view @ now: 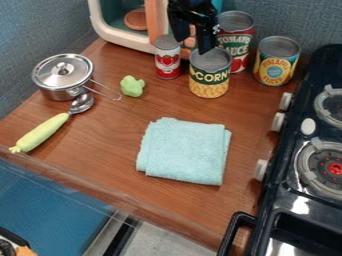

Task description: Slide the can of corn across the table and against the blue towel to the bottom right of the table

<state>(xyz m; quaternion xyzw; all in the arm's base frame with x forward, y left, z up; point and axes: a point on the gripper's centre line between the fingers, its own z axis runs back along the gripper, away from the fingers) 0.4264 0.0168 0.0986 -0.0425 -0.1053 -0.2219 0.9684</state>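
The can of corn (210, 82) had a dull metal top and a smooth, paper-like label, as did the slim can (167, 65), the tall can (242, 44) and the yellow can (275, 62). The towel (184, 152) was matt, rough cloth. The table (100, 150) looked like smooth wood with a faint gloss. The pot (59, 93) and its lid (61, 72) were shiny metal; the spoon (43, 131) had a shiny metal bowl and a smooth, plastic-looking handle. The stove (284, 170) was glossy, its 3 side knobs (279, 122) smooth and plastic-looking.
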